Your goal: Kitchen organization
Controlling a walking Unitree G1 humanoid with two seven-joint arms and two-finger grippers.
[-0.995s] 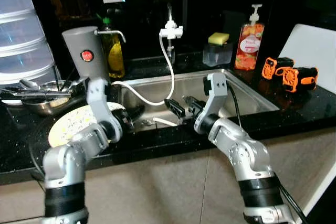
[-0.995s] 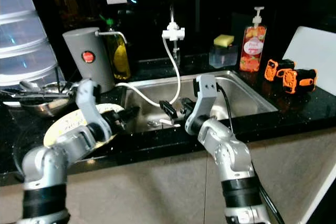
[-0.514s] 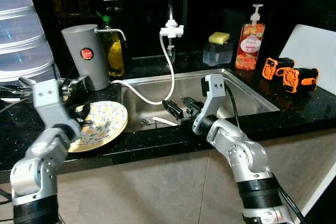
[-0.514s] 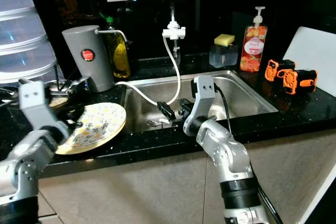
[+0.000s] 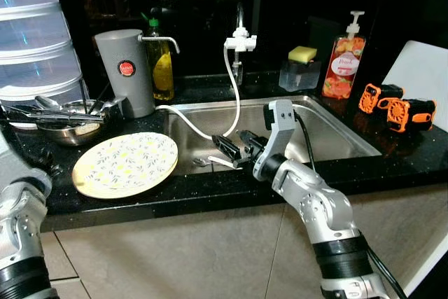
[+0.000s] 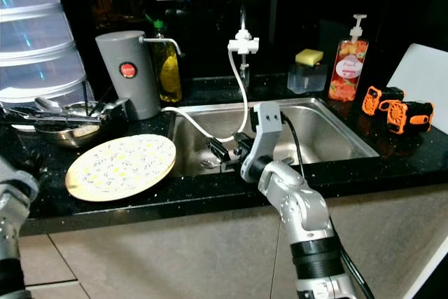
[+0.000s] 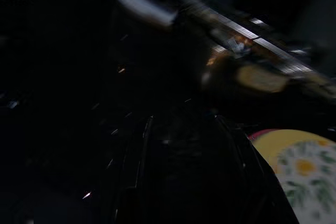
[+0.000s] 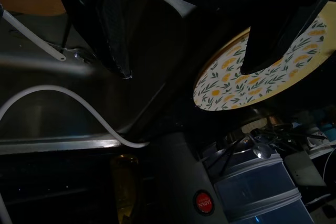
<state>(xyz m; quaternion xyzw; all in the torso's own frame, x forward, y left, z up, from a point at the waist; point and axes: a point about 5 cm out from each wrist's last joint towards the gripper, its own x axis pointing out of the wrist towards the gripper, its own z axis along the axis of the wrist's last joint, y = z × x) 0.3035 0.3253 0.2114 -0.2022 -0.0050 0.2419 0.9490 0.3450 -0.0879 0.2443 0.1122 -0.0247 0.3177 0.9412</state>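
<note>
Looking down, I see the black speckled desk (image 5: pixel 210 197) running across a dark kitchen, with the steel sink (image 5: pixel 329 134) sunk into it; I place everything else by that sink. Left of the sink and well beyond the plate stands a tall stack of clear plastic containers (image 5: pixel 35 33). The flowered yellow plate (image 5: pixel 126 164) lies flat on the desk just left of the sink, with nothing touching it. Behind the plate sit a grey cylindrical jug (image 5: pixel 124 71) and a steel bowl (image 5: pixel 66 131) holding utensils. A yellow oil bottle (image 5: pixel 162 64) stands behind the sink's left corner, a white tap hose (image 5: pixel 227 113) loops down into the basin, and a soap dispenser (image 5: pixel 346 68) and a sponge tub (image 5: pixel 299 71) stand behind its right side. Two orange-and-black gadgets (image 5: pixel 395 106) lie on the desk to the right of the sink.

My right end effector (image 5: pixel 236 150) hovers over the sink's front left part, its fingers spread and grasping nothing; a white utensil (image 5: pixel 220 162) lies in the basin just under it. My left arm (image 5: pixel 21 194) is cut off at the frame edge left of the plate; its wrist view is dark and blurred, so I cannot tell how its left end effector (image 7: pixel 184 177) stands.
</note>
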